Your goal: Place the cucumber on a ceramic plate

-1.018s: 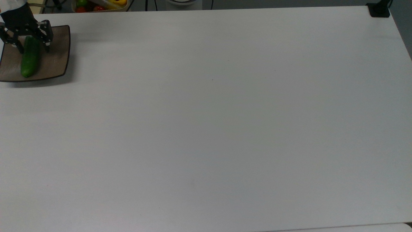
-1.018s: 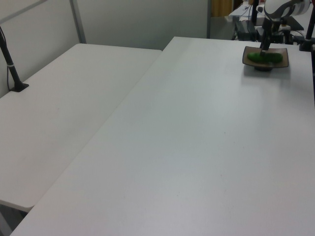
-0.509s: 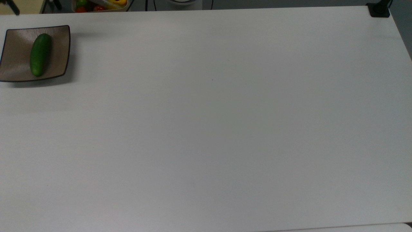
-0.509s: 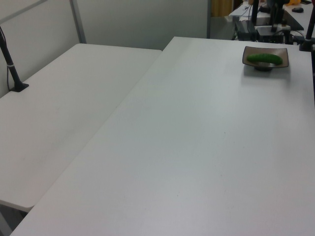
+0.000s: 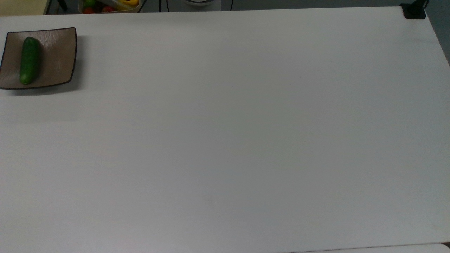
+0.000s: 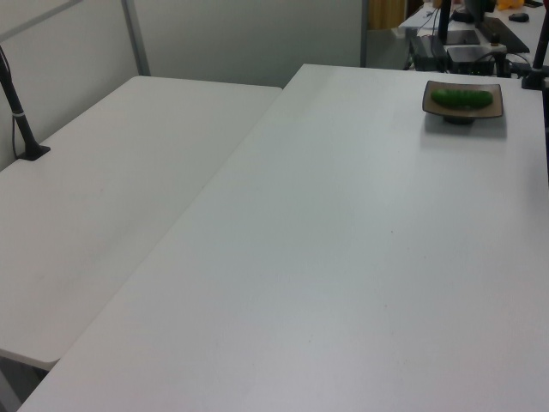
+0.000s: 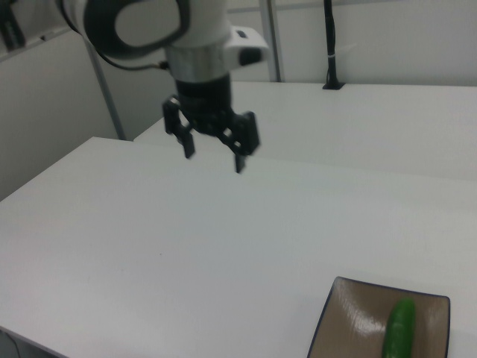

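Note:
The dark-green cucumber (image 5: 29, 60) lies on the left part of the square taupe-brown ceramic plate (image 5: 58, 52) at the top view's far left. The left view has the cucumber (image 6: 461, 99) on the plate (image 6: 495, 103) at the far right end of the table. At the right view's bottom right the cucumber (image 7: 399, 332) rests on the plate (image 7: 352, 321). My gripper (image 7: 214, 158) hangs high above the table in the right view's upper left, well away from the plate. It is open, with nothing between its black fingers (image 7: 240, 158).
A bin of red, green and yellow produce (image 5: 108, 5) sits beyond the table's far edge in the top view. A black clamp (image 5: 413, 10) grips the top view's upper right corner. A second white table (image 6: 111, 172) adjoins on the left view's left.
One second ago my open gripper stood over the cucumber on the plate; it has since lifted away. The cucumber now lies a little farther left on the plate.

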You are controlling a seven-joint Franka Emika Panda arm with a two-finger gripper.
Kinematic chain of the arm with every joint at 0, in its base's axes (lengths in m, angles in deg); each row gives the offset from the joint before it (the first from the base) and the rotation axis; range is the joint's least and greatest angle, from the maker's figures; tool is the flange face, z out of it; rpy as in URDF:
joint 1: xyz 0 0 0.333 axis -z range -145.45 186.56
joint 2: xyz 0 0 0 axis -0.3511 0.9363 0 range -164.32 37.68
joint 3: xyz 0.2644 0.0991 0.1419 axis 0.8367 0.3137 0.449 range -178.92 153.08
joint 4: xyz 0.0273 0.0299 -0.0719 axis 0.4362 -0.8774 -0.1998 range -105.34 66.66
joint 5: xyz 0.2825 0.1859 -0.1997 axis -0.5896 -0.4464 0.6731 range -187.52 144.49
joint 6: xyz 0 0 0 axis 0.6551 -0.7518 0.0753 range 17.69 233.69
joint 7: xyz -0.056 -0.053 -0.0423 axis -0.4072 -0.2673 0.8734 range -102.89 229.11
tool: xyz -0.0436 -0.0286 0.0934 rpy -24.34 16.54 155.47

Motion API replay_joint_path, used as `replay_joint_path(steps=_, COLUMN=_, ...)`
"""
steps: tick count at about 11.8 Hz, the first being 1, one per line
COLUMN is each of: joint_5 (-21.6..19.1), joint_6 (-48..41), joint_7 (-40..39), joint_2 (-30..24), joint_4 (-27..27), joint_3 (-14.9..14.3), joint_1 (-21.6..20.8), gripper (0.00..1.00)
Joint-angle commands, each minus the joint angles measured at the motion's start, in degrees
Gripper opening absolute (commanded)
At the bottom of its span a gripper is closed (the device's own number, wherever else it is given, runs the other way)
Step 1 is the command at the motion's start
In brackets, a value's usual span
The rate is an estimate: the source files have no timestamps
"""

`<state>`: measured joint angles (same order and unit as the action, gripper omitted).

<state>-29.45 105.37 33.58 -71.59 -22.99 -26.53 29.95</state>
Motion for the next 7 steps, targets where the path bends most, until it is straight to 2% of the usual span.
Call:
replay_joint_path(steps=1, joint_5=0.38, joint_6=-1.25, joint_7=20.59, joint_2=0.27, joint_4=1.46, joint_3=-0.11, joint_1=-10.50, gripper=1.00)
replay_joint_path(steps=2, joint_5=0.64, joint_6=-0.73, joint_7=24.66, joint_2=0.36, joint_4=1.28, joint_3=1.12, joint_1=-12.45, gripper=1.00)
replay_joint_path(steps=4, joint_5=1.69, joint_6=0.24, joint_7=26.37, joint_2=0.71, joint_4=0.58, joint_3=6.46, joint_1=-12.73, gripper=1.00)
replay_joint_path(steps=6, joint_5=4.85, joint_6=3.39, joint_7=28.81, joint_2=1.94, joint_4=-1.08, joint_3=12.61, joint_1=-12.12, gripper=1.00)
replay_joint_path(steps=7, joint_5=6.25, joint_6=5.06, joint_7=29.70, joint_2=2.99, joint_4=-1.53, joint_3=13.77, joint_1=-12.20, gripper=1.00)
